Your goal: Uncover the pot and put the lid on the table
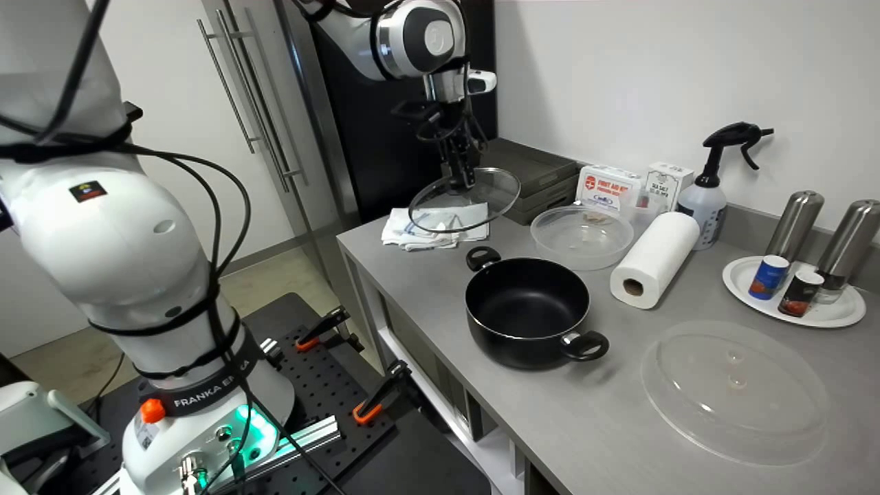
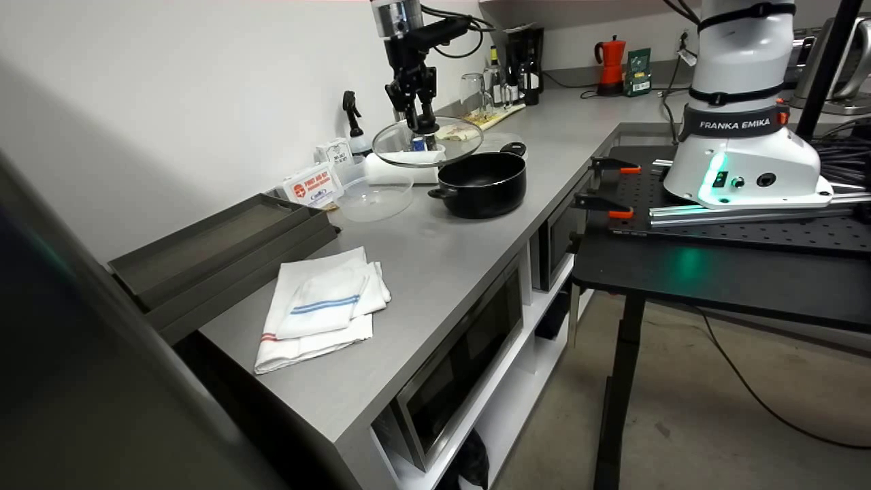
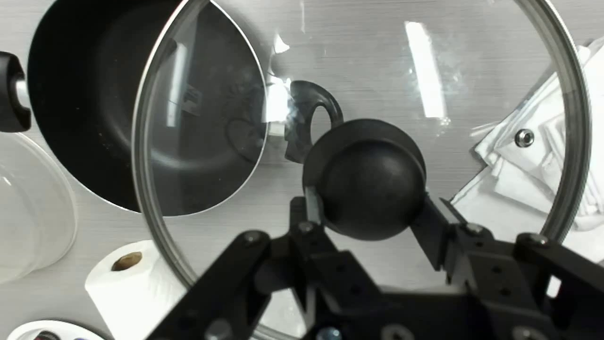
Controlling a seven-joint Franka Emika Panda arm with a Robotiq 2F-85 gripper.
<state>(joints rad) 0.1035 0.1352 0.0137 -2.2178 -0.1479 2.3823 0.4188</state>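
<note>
The glass lid is up in the air, off the black pot, which stands uncovered on the grey table. My gripper is shut on the lid's round black knob, one finger on each side of it. In the wrist view the pot shows at upper left, partly seen through the glass. From an exterior view the gripper points down with the lid beneath it, to the towel side of the pot.
Folded white towels lie near the table's end, beside grey stacked trays. Beyond the pot are a clear plastic bowl and a paper-towel roll. A clear plastic cover and a plate with shakers stand further along.
</note>
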